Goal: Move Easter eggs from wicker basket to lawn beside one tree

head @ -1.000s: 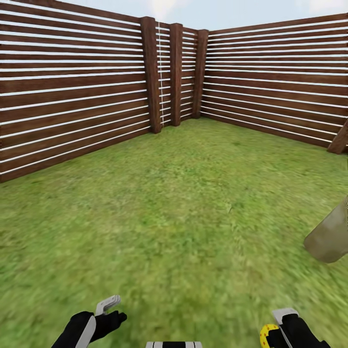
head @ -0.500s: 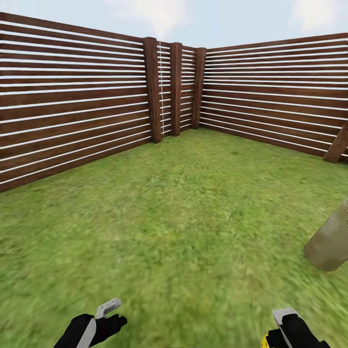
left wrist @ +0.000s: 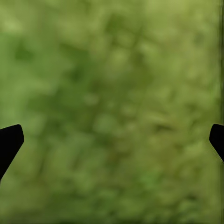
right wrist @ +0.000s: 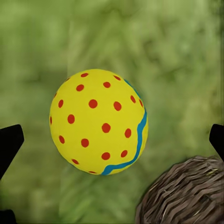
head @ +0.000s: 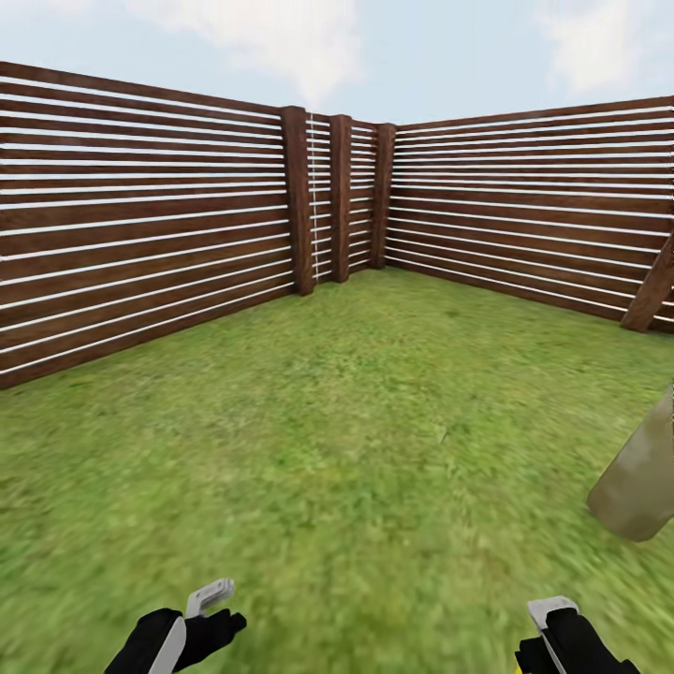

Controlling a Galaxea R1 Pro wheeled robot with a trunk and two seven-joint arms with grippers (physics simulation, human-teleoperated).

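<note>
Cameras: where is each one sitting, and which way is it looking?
Head view: on the robot's head, facing the fence across the lawn; both arms show low.
Left wrist view: by the left gripper, facing grass; fingertips show.
Right wrist view: by the right gripper, facing an egg and basket.
All share grass.

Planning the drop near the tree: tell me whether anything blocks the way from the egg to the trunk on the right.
Nothing visible does. In the head view, open lawn lies between the right gripper above the egg and the pale trunk. The wicker basket sits beside the egg.
</note>
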